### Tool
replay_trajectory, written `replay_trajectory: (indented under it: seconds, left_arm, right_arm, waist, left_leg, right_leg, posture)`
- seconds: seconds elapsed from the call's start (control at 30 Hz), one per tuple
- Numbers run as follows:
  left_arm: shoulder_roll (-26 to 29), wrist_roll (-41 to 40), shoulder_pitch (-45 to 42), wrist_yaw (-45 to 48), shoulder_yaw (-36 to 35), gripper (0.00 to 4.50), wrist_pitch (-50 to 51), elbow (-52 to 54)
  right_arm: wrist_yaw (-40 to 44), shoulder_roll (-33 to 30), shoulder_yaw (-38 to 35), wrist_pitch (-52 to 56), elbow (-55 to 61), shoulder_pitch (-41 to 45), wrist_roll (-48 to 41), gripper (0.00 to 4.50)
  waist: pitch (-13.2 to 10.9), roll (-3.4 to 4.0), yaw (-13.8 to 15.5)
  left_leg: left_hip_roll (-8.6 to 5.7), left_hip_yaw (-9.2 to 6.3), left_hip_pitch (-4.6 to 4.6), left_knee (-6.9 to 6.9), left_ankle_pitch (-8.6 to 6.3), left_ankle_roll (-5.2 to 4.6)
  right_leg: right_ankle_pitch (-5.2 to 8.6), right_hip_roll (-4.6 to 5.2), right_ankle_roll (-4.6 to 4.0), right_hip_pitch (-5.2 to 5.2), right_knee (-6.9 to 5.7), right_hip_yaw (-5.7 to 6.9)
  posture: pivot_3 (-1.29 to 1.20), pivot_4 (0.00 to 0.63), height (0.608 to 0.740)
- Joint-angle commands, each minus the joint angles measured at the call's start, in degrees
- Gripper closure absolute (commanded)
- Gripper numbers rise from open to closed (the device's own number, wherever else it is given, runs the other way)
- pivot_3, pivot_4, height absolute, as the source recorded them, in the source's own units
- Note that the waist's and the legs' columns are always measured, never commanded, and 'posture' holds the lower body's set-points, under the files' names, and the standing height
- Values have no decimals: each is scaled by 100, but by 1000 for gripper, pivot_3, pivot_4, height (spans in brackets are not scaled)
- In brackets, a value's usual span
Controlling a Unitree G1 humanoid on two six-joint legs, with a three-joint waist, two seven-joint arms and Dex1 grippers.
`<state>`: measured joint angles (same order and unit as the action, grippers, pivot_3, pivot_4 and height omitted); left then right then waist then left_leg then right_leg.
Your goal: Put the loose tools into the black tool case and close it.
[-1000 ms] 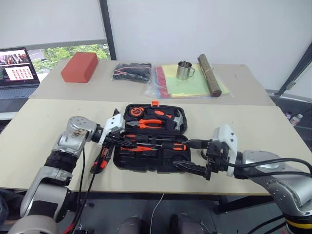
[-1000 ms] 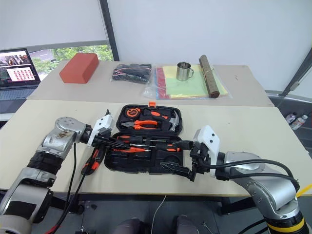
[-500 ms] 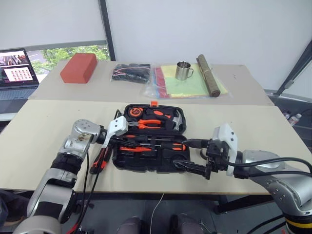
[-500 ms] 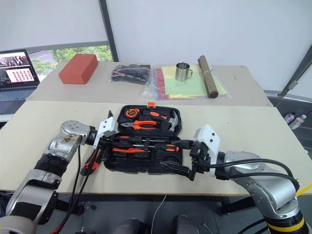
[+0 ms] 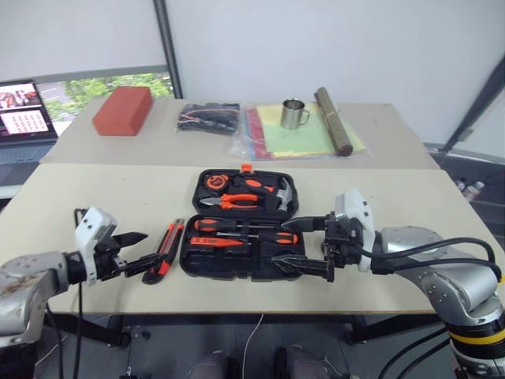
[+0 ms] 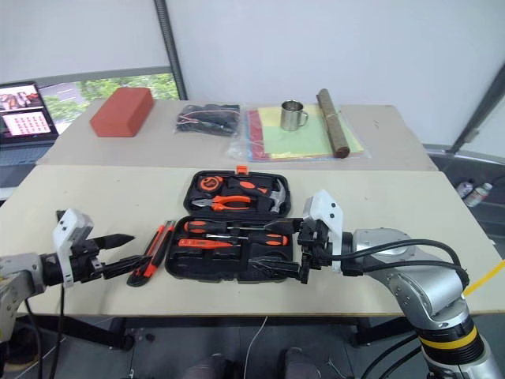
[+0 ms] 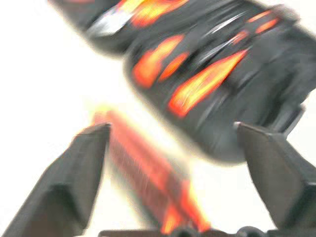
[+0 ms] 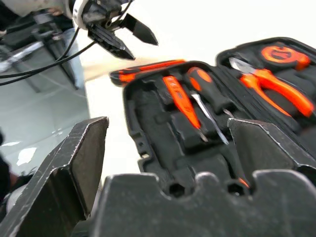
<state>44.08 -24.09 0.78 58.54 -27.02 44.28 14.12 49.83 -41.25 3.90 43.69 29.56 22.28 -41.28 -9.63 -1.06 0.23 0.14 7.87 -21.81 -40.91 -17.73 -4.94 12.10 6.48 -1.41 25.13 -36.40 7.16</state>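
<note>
Since a second ago the left gripper [image 5: 134, 251] has pulled away from the black tool case [image 5: 241, 229] and moved out to just left of the utility knife, and its fingers now stand wide apart with nothing between them. The right gripper [image 5: 304, 245] has barely shifted — it hovers at the case's front right corner, jaws apart and empty. The case lies open near the table's front edge with two screwdrivers [image 5: 237, 233] seated in its near half, while the pliers [image 5: 233, 201], hammer and tape measure sit in the hinged far half. One loose tool, the orange-and-black utility knife [image 5: 164, 251], lies on the table just beside the case's left edge, and the left fingertips point towards it from close by. The likely trouble is the knife: it lies flat and close against the case wall, so a grasp that comes in skewed could nudge it under the rim or push the whole case sideways. A knife left proud of its recess would, I judge, keep the lid from latching. The right jaws sit near the case front and could catch the rim as the lid folds. No brand, label or writing can be read on any tool or on the case — the laptop [image 5: 20, 110] screen at far left is too small to make out.
</note>
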Motion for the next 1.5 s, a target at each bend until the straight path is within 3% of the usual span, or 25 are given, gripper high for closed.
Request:
replay_trajectory:
  seconds: [0.03,0.27,0.43,0.6,0.7,0.8,0.83,0.9,1.0,1.17,1.3,1.5]
  left_arm:
    - [-164,-142,313,-788,-592,70,431,633]
    - [-532,-753,-360,-1907,-196,70,1824,1214]
    - [-634,-624,-1058,-2601,559,70,2495,935]
    - [-524,-270,-1319,-2849,1376,70,2444,298]
    - [-386,-78,-1378,-2789,1743,837,2163,8]
    - [-168,100,-1498,-2711,1882,1827,1816,-350]
    - [-86,120,-1566,-2660,1871,2374,1697,-482]
    - [130,80,-1826,-2465,1752,3004,1447,-765]
    - [594,-43,-2386,-1694,1598,3034,654,-1330]
    - [1347,-183,-2944,1052,2165,3034,-1248,-1529]
    - [1123,-149,-3723,2283,3295,3034,-1246,-1308]
    - [444,281,-4370,2971,4454,3034,-1316,-1454]
  right_arm:
    - [296,59,119,-311,-161,236,149,0]
    - [462,167,290,-470,-349,384,410,0]
    - [358,173,223,-472,-242,272,510,0]
    - [172,169,87,-415,-91,121,515,0]
    - [57,151,-12,-356,30,7,467,0]
    - [-54,115,-110,-297,177,-131,422,0]
    - [-89,105,-152,-251,224,-175,372,0]
    - [-107,59,-271,-142,320,-269,217,0]
    - [-71,-66,-439,69,524,-439,-63,0]
    - [93,-431,-651,182,868,-772,-348,0]
    - [94,-635,-696,78,1046,-975,-291,0]
    - [-178,-581,-805,116,1149,-1079,-316,0]
  waist:
    - [0,0,54]
    - [0,0,106]
    - [1,-1,45]
    - [2,1,34]
    - [11,22,62]
    - [13,24,58]
    - [13,24,52]
    - [13,24,42]
    - [8,16,27]
    - [7,15,66]
    - [7,18,62]
    - [4,12,31]
  left_leg:
    - [0,-1,-2,0,-1,2]
    - [-12,-4,-6,0,-4,8]
    - [-13,-1,-1,6,1,10]
    - [-13,7,4,14,4,5]
    - [-15,8,20,16,3,14]
    - [-14,8,56,21,0,22]
    - [-14,8,61,23,-4,28]
    - [-12,7,62,28,-4,30]
    - [-4,14,46,34,5,46]
    - [-5,11,-19,31,13,56]
    - [-22,15,-26,30,14,48]
    - [-19,20,-29,24,43,-7]
  right_leg:
    - [-4,0,4,-1,10,1]
    - [-16,4,16,-10,19,3]
    - [-16,-8,15,-10,15,0]
    - [-16,-18,14,-9,17,-4]
    - [-15,-9,15,-19,15,-5]
    - [-9,-4,22,-49,18,-9]
    - [5,-2,44,-52,18,-12]
    - [4,-1,43,-49,19,-13]
    - [-16,-3,9,-17,10,-11]
    - [-33,-3,-26,34,9,6]
    - [-25,-4,-4,14,34,24]
    - [-2,-34,41,12,32,16]
  posture:
    - [0,150,736]
    - [0,150,736]
    - [0,150,736]
    - [0,150,736]
    - [0,150,736]
    - [0,150,736]
    - [0,150,736]
    - [0,150,736]
    - [0,150,736]
    - [0,150,736]
    - [0,150,736]
    - [0,150,736]
